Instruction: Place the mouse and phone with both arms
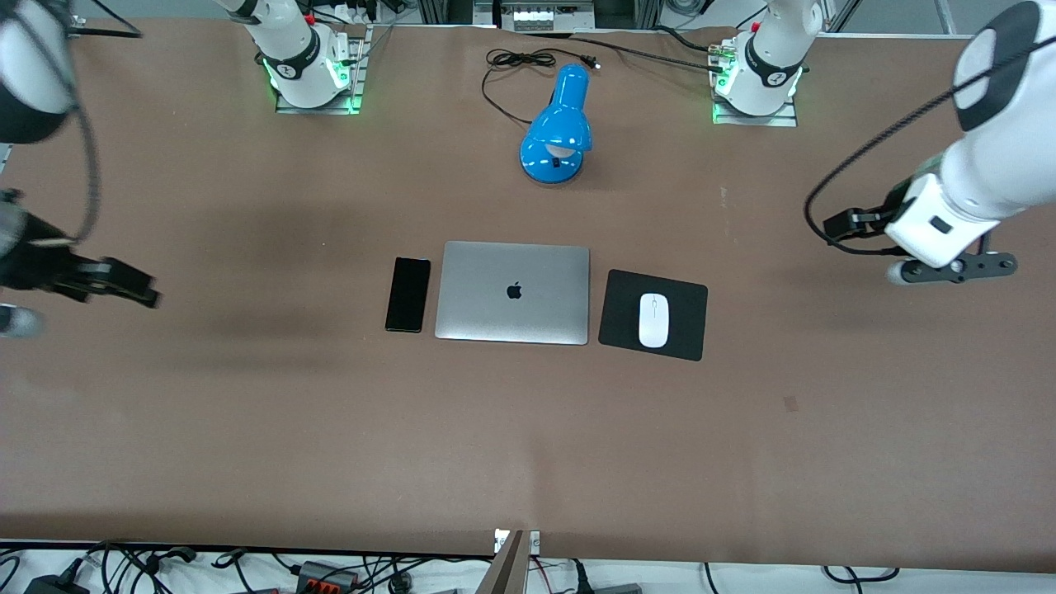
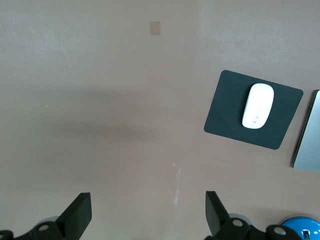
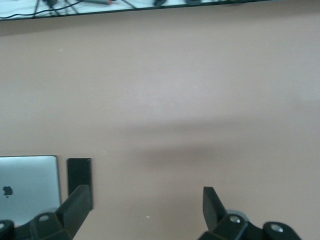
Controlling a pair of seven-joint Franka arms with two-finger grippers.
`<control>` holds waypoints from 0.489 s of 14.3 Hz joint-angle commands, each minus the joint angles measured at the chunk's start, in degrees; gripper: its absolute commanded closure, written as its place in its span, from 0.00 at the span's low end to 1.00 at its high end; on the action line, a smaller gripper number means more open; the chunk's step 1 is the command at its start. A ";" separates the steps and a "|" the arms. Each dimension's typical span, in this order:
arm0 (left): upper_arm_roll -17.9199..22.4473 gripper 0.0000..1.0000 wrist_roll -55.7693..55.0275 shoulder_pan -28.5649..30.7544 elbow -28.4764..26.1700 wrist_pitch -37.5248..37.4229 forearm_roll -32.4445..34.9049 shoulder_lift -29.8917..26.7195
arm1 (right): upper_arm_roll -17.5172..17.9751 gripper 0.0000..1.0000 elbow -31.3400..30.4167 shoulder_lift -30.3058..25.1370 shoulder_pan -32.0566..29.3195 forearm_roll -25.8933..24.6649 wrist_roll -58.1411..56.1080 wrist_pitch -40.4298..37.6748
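White mouse (image 1: 653, 320) with thin grey line, on plain black mouse pad (image 1: 620, 318). Phone (image 1: 408, 294) glossy black. Laptop (image 1: 513, 292) silver, black apple logo on lid. Lamp (image 1: 558, 125) bright blue, black cord (image 1: 511, 74). Table (image 1: 330, 429) plain brown. Arms (image 1: 982, 173) white with black bands; fingers (image 2: 77, 216) black.

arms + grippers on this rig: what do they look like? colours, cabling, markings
Both arms are white and jointed, with black joint bands and looping black cables. The bases carry a black band with a white logo and glow green underneath. The left gripper is a black crossbar under a white wrist block; its fingers are flat black wedges. The right gripper is black too, with matching wedge fingers.
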 commanded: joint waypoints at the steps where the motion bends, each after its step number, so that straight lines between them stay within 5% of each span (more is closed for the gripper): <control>1: -1.12 0.00 1.04 3.50 -9.06 4.80 -2.23 -7.07 | 5.00 0.00 -0.26 -1.42 -4.86 -0.43 -2.12 -1.14; 4: -0.68 0.00 1.13 4.65 -7.66 7.16 -2.59 -6.54 | 6.79 0.00 -0.44 -1.95 -6.03 -3.76 -2.57 -1.14; 7: -0.77 0.00 1.13 4.83 -6.87 7.18 -2.50 -6.20 | 2.67 0.00 -0.70 -2.30 -2.52 -5.27 -5.82 -0.70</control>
